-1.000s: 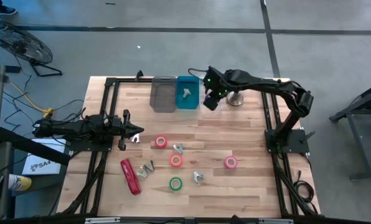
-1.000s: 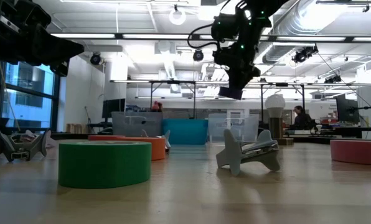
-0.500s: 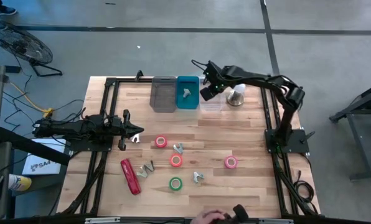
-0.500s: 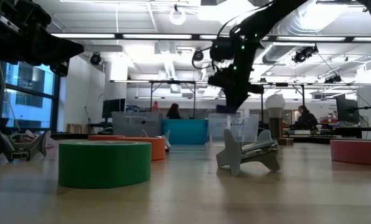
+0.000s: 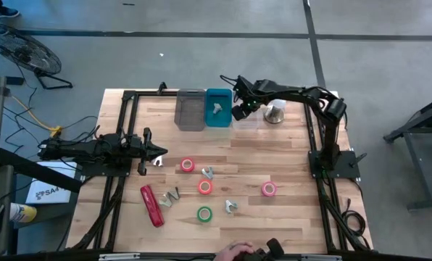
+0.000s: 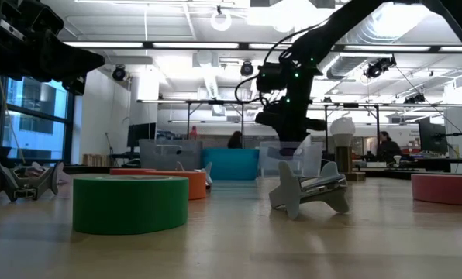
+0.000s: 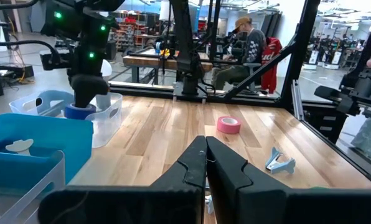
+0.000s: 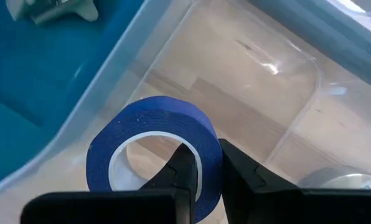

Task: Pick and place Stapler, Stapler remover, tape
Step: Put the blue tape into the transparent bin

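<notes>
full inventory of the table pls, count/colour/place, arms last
stapler: 1, red, front left.
tape rolls: 5; red, orange, green, pink on the table; blue held over the clear bin.
staple removers: 5 silver; four on the table, one in the blue bin.
bins: grey, blue, clear, at the back.
left gripper: shut, idle at left.
right gripper: shut on the blue roll.

The right arm reaches across the table's far side, its gripper (image 8: 201, 165) apparently pinching something between near-closed fingers. The left gripper (image 5: 158, 151) is held above the table, fingers pressed together.
</notes>
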